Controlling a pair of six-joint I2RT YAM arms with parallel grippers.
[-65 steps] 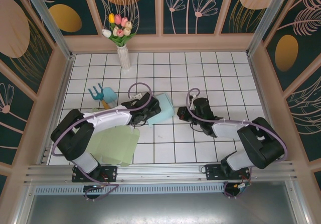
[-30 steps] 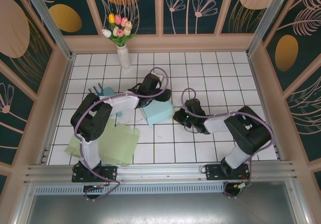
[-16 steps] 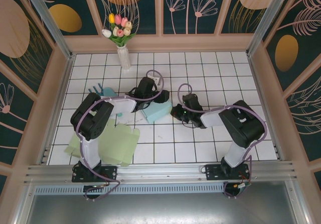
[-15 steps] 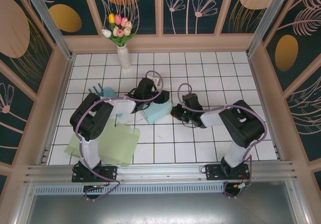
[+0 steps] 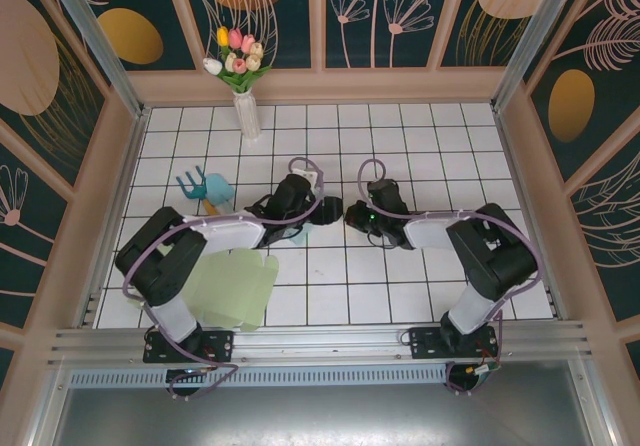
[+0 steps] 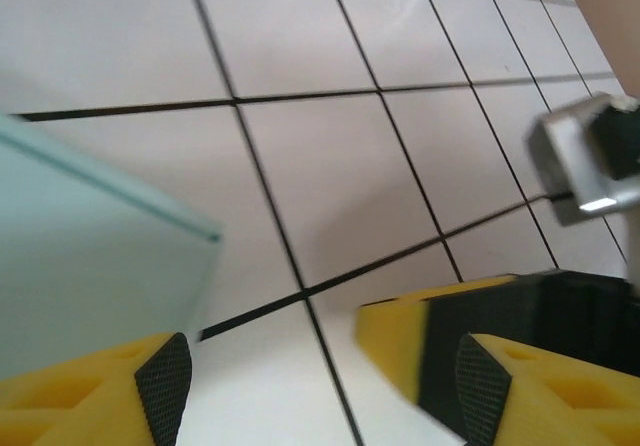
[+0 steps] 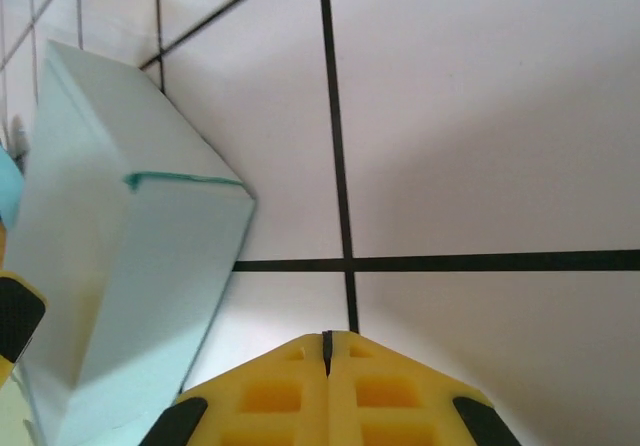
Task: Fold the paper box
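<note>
sheet of pale green paper [image 5: 235,284] is noted flat on the tiled table [image 5: 420,156] at the near left, apart from the work. past it, mid-table, the two grippers are seen almost nose to nose.

left gripper [image 5: 327,209] is held with its jaws well apart and nothing between them. in the left wrist view bare tile is seen in the gap, and the teal paper box [image 6: 90,256] is found off to one side, above the finger [image 6: 100,401] at the left of that view, not inside the span.

right gripper [image 5: 352,216] is closed tight, fingertips [image 7: 290,386] pressed together on nothing. in the right wrist view the box is seen to the left of the shut tips, just beside them; contact cannot be told. its long axis is seen slanting up and away to the left, with a folded corner and a dark green edge line turned toward the gripper.

from above the box is mostly hidden under the left arm, so it is judged to lie between the two tools, nearer the left. the next move is judged to turn on that sideways offset: the box must be taken inside the open left jaws, or pushed from its free side by the closed right tips.

further back, a small blue garden fork and shovel and a vase of tulips [image 5: 243,86] are noted.
</note>
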